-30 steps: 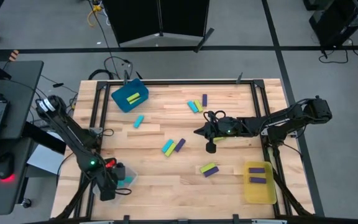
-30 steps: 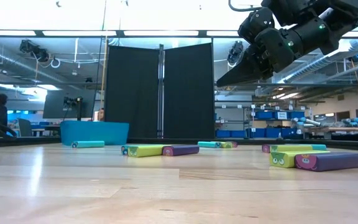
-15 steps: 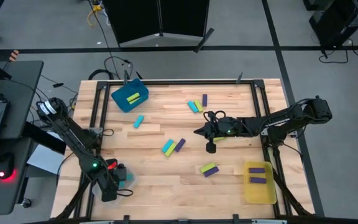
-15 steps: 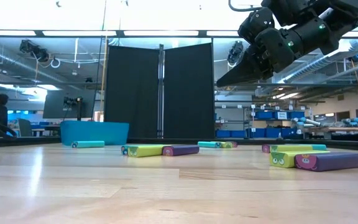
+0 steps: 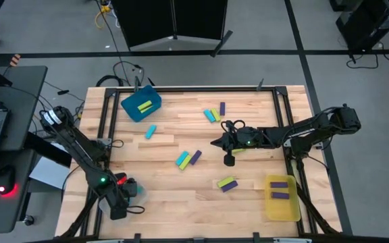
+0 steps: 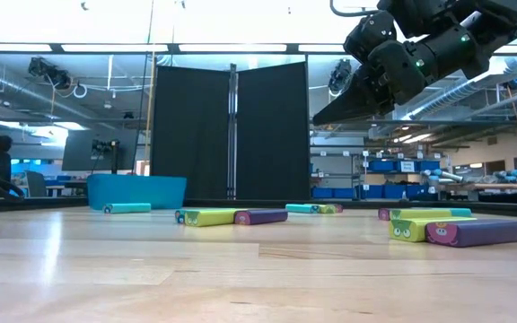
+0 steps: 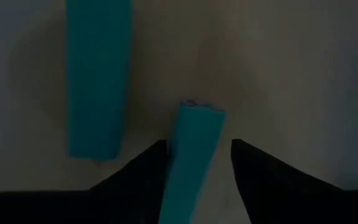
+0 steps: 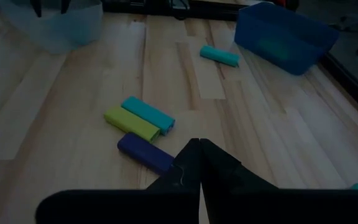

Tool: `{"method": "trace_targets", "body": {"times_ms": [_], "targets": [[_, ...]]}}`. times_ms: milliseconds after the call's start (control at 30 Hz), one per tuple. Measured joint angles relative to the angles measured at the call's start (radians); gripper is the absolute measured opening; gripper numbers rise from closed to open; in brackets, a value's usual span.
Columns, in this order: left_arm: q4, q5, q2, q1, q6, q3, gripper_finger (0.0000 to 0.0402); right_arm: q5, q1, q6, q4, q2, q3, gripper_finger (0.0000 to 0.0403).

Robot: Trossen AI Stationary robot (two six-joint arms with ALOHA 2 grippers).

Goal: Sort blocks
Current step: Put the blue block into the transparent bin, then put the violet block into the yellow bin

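Note:
Cyan, lime and purple blocks lie scattered on the wooden table: a trio [image 5: 188, 159], a lime and purple pair [image 5: 227, 183], a lone cyan one [image 5: 150, 131] and a far group [image 5: 213, 113]. My left gripper [image 7: 197, 146] points down into the clear bin [image 5: 137, 194] at the near left corner. It is open, with a cyan block [image 7: 194, 155] between its fingers. A second cyan block [image 7: 97, 74] lies on the bin's floor. My right gripper [image 5: 213, 143] hangs shut above the table's middle, holding nothing. My left gripper's fingers stand on either side of the cyan block's long sides [image 7: 210, 134], coming from above and lying along the block. A gap shows beside one finger [image 7: 244, 158]. I cannot tell whether the other finger [image 7: 154, 158] touches the block.
A blue bin [image 5: 140, 104] with two lime blocks stands at the far left. A yellow bin [image 5: 281, 196] with purple blocks sits at the near right. Bare wood lies along the near edge between the clear and yellow bins.

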Motion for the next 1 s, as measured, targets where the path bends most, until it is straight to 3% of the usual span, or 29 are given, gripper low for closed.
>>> {"method": "trace_targets", "body": {"times_ms": [200,433,567,733,900,1000], "targets": [[-0.117,-0.022,0.000,0.000,0.009,0.069,0.0182,0.000,0.000,-0.001,0.000,0.000,0.000,0.0016],[-0.135,-0.045,-0.005,0.038,0.023,0.111,0.0171,0.000,0.000,-0.003,0.000,0.000,0.000,0.0014],[-0.150,-0.098,-0.045,0.083,0.026,0.126,0.0118,-0.016,0.000,-0.003,0.000,0.000,0.000,0.0016],[-0.156,-0.204,-0.141,0.138,0.086,0.122,0.0015,-0.018,0.000,-0.003,0.000,0.000,0.000,0.0013],[-0.123,-0.322,-0.233,0.222,0.177,0.082,0.0008,0.012,-0.018,0.058,-0.009,0.000,0.001,0.0015],[-0.010,-0.351,-0.269,0.290,0.273,0.030,0.0004,0.034,-0.058,0.159,-0.131,-0.001,0.032,0.0018]]}}
